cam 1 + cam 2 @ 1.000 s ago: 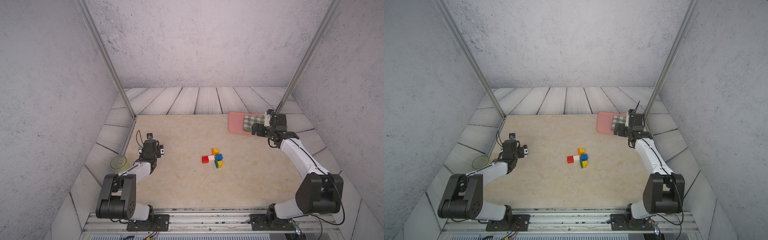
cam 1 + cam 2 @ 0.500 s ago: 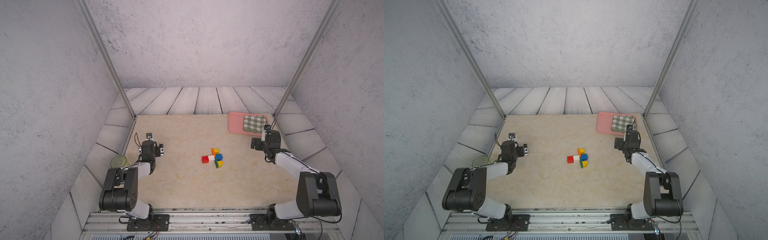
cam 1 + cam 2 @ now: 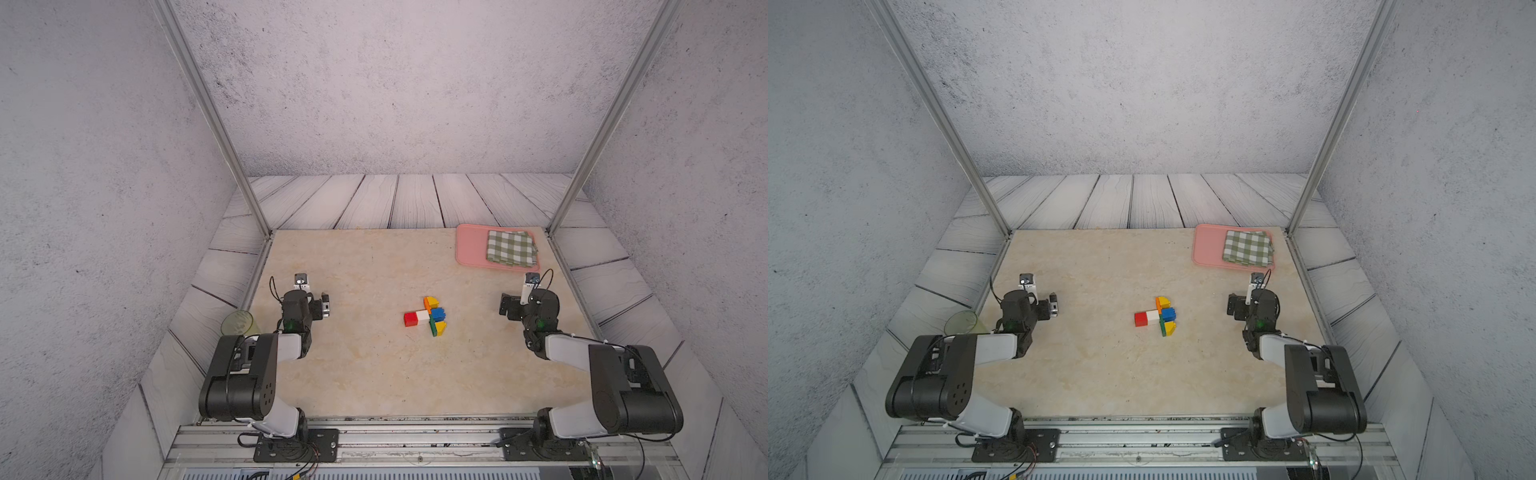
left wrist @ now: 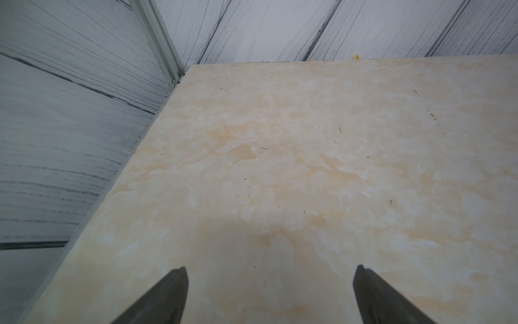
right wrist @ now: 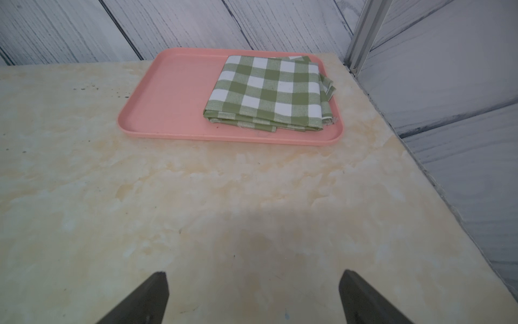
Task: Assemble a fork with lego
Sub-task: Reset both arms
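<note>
The finished fork (image 3: 426,316) lies flat near the middle of the marbled counter (image 3: 374,374), seen in both top views. Its red-and-white handle points toward the left arm (image 3: 286,345). Its yellow, blue and yellow prongs face the right arm (image 3: 561,353), behind an orange-and-green crossbar. All the lego seen here is joined into this one figure.

The fork sits between the two arms and well apart from each, touched by neither. Both arms are folded low at their own sides of the counter.

In its wrist view the left end effector (image 4: 269,273) has its jaws spread wide over bare counter, with nothing between them. The right end effector (image 5: 253,277) is likewise wide and holds nothing (only its two dark fingertips (image 5: 157,283) show). Neither wrist view takes in the fork.

Ahead of the right end effector a pink tray (image 5: 168,92) sits at the far corner of the counter. A folded green-checked cloth (image 5: 269,92) lies on it. A green cup (image 3: 237,322) stands just off the counter's edge, beside the left arm.
</note>
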Available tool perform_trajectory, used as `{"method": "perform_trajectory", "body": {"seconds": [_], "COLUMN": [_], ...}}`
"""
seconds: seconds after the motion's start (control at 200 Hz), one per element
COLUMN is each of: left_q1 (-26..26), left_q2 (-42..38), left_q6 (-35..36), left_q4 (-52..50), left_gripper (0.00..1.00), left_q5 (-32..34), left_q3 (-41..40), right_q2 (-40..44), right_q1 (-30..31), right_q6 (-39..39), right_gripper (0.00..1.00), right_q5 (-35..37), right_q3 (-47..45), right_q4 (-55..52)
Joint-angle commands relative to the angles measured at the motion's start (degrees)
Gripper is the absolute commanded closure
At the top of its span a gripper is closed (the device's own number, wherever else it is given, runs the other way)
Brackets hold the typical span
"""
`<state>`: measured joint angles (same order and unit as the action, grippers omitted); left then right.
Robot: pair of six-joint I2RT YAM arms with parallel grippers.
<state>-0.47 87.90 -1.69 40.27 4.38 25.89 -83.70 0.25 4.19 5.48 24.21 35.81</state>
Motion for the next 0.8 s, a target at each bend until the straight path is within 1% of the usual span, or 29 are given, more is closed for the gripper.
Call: {"method": "perform_trajectory", "body": {"seconds": [0.0, 0.06, 0.135, 0.26, 0.3, 0.796], "left_q1": [0.5, 0.5, 0.5, 0.5, 0.6, 0.7], "left_q2": [-0.1, -0.1, -0.1, 0.0, 0.0, 0.2], "left_q6": [0.4, 0.4, 0.3, 0.4, 0.4, 0.2], "left_q4": [1.5, 1.5, 1.5, 1.5, 1.5, 1.1], "left_gripper": [0.02, 0.02, 0.02, 0.02, 0.02, 0.02], "left_q5": [-0.7, -0.7, -0.7, -0.7, -0.7, -0.9], "left_q3": [0.4, 0.4, 0.5, 0.5, 0.5, 0.8], "right_q2": [-4.4, -3.2, -3.8, -4.3, -4.5, -4.4], "right_q1": [-0.2, -0.1, -0.1, -0.1, -0.2, -0.2], "right_q6": [-0.7, -0.6, -1.2, -1.7, -1.7, -1.7], "right_gripper": [0.01, 0.01, 0.01, 0.01, 0.01, 0.01], "right_q5": [-1.2, -1.3, -2.4, -3.4, -3.5, -3.4], "right_q3": [-1.4, -0.9, -0.5, 2.9, 2.5, 2.7], "right_q4": [13.4, 10.2, 10.2, 3.9, 5.1, 4.6]}}
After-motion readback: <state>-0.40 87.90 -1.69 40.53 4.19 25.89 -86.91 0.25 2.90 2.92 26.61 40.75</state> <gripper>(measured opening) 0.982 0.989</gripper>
